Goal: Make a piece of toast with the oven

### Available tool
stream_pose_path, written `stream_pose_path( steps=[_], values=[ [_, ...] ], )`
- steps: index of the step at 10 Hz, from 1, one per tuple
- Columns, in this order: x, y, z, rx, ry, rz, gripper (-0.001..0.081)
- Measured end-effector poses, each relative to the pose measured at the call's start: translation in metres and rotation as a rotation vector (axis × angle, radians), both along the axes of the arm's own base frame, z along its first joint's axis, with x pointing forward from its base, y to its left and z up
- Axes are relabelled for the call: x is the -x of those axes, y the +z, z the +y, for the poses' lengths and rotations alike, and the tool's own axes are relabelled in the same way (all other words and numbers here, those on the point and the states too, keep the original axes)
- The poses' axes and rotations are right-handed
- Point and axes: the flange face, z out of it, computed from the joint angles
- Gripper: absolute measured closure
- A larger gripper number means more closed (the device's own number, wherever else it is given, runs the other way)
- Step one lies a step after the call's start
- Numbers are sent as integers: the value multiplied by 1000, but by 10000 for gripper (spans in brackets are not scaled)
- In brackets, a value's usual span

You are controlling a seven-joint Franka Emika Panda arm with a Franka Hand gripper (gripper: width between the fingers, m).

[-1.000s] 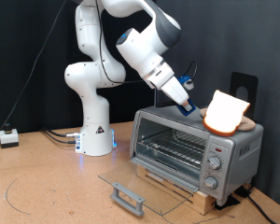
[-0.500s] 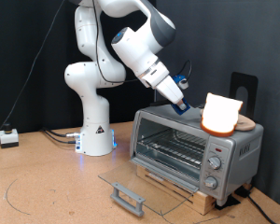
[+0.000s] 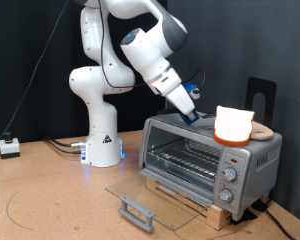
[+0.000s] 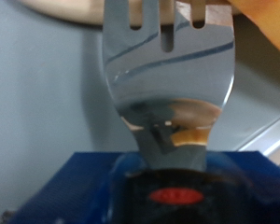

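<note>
My gripper (image 3: 191,107) hangs over the top of the oven (image 3: 205,160), shut on the black handle (image 3: 197,116) of a metal fork. The piece of toast (image 3: 233,124) stands tilted on edge at the fork's tip, on the oven's top towards the exterior view's right, its pale face showing and its crust orange. In the wrist view the fork's shiny blade and tines (image 4: 168,70) run out from the black handle (image 4: 168,187) to an orange crust edge (image 4: 263,7). The oven door (image 3: 155,198) lies folded down and open, with the wire rack showing inside.
A round light-wood board (image 3: 262,132) lies on the oven's top behind the toast, and a black stand (image 3: 260,93) rises behind it. The oven sits on a wooden block. The arm's base (image 3: 102,145) stands at the exterior view's left, with cables and a small box (image 3: 8,147) beyond.
The arm has drawn back a little towards the exterior view's left. The toast has shifted left and slightly down with the fork, and now stands more squarely.
</note>
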Motion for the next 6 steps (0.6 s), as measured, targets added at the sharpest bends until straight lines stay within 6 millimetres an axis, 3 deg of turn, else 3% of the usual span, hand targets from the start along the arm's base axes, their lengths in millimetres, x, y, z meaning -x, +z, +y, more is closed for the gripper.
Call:
stream_pose_path(
  steps=[6],
  values=[
    [18, -7, 18, 24, 117, 116, 382]
  ],
)
